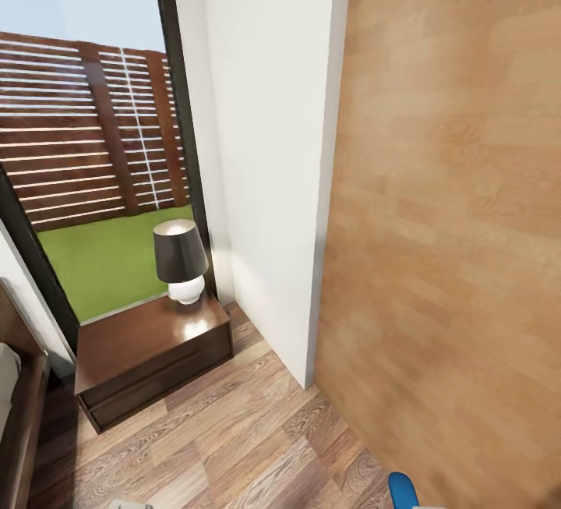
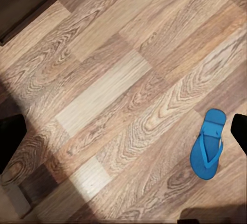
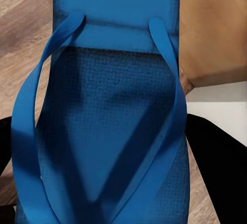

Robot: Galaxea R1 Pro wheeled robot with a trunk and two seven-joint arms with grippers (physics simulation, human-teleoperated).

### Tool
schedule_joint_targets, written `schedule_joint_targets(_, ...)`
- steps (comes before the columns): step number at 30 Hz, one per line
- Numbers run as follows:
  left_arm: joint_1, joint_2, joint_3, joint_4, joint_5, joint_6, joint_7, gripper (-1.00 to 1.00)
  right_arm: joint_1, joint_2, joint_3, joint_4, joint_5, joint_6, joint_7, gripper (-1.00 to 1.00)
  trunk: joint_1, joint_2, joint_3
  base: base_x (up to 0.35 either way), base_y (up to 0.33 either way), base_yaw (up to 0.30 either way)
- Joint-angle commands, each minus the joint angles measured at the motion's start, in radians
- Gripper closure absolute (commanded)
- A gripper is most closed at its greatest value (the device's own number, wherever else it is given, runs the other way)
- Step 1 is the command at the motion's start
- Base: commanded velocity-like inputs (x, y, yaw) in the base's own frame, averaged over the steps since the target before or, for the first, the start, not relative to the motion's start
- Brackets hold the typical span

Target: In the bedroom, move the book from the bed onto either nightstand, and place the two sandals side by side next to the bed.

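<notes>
My right gripper [image 3: 110,154] is shut on one blue sandal [image 3: 103,131], its black fingers [image 3: 218,152] pressing the sole's two edges above the floor. That sandal's tip [image 1: 402,490] pokes into the head view at the bottom right. The other blue sandal [image 2: 207,144] lies flat on the wood floor, strap up. My left gripper [image 2: 123,136] hangs open above the planks beside it, nothing between its fingers [image 2: 10,140]. A dark brown nightstand [image 1: 132,341] stands at the lower left, beside the bed's corner [image 1: 17,408]. The book is out of view.
A dark-shaded lamp [image 1: 181,259] with a white base stands on the nightstand. Behind it is a tall black-framed window [image 1: 93,182]. A white wall corner [image 1: 269,182] and a brown wooden door [image 1: 452,220] close off the right. Wood-plank floor [image 1: 234,447] lies in front.
</notes>
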Motion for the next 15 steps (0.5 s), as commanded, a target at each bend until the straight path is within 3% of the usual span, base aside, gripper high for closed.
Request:
schedule_joint_targets(1, -0.002, -0.004, -0.005, 0.0, 0.004, 0.022, -0.001, -1.0, -0.001, 0.0, 0.001, 0.001, -0.003, -0.004, -0.002, 1.0, 0.0, -0.001, -0.001, 0.001, 0.0, -0.001)
schedule_joint_targets(4, -0.005, -0.043, -0.006, -0.001, 0.006, 0.135, -0.002, -1.0, -0.001, 0.0, 0.001, 0.0, -0.003, -0.004, -0.002, 1.0, 0.0, -0.001, -0.001, 0.0, 0.0, 0.0)
schedule_joint_targets(5, -0.011, -0.069, -0.008, -0.005, 0.008, 0.199, -0.004, -1.0, -0.001, 0.0, 0.001, 0.0, -0.003, -0.004, -0.002, 1.0, 0.0, -0.001, -0.001, 0.0, 0.0, 0.0)
schedule_joint_targets(9, -0.061, -0.114, -0.007, -0.005, 0.006, 0.309, -0.002, -1.0, -0.001, 0.0, 0.001, 0.0, -0.003, -0.004, -0.002, 1.0, 0.0, -0.001, -0.001, 0.0, 0.0, 0.0)
schedule_joint_targets(12, -0.096, -0.146, -0.007, -0.001, 0.005, 0.348, -0.004, -1.0, -0.001, 0.0, 0.001, 0.0, -0.003, -0.004, -0.002, 1.0, 0.0, -0.001, -0.001, 0.0, 0.0, 0.0)
schedule_joint_targets(15, -0.107, -0.16, -0.006, 0.0, 0.005, 0.358, -0.005, -1.0, -0.001, 0.0, 0.001, 0.0, -0.003, -0.004, -0.002, 1.0, 0.0, -0.001, -0.001, 0.0, 0.0, 0.0)
